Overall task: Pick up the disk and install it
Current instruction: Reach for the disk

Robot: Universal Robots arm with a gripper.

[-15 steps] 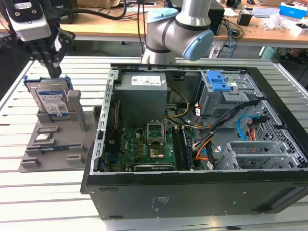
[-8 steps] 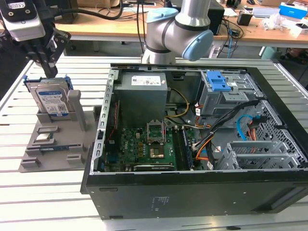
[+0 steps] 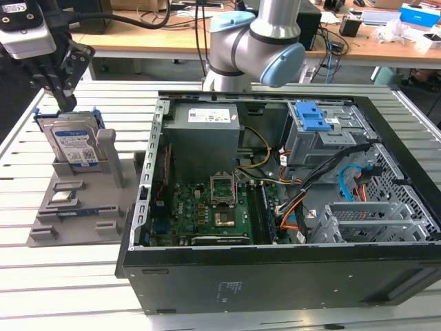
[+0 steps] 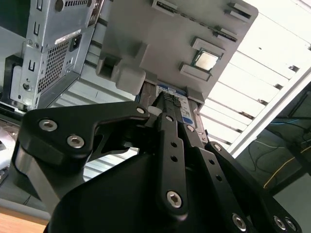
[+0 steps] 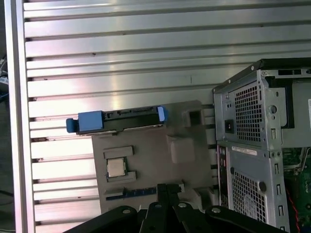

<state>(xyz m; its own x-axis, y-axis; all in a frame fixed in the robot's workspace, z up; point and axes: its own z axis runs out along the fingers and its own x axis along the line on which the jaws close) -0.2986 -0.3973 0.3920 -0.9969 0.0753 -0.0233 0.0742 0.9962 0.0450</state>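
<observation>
Now tool (image 3: 66, 103) hovers just above grey holder (image 3: 49, 231), closed together, gripping nothing; disk (image 3: 73, 146) stands on edge in holder's slot, blue-framed top edge directly under tool.

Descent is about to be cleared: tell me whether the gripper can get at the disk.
Probably yes. The gripper hangs just above the disk, which stands upright in the grey holder, top edge exposed; nothing lies between them.

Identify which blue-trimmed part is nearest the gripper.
The disk, standing upright in the grey stand outside the computer case, just below the gripper. The cage with the blue latch sits inside the case, well away.
</observation>
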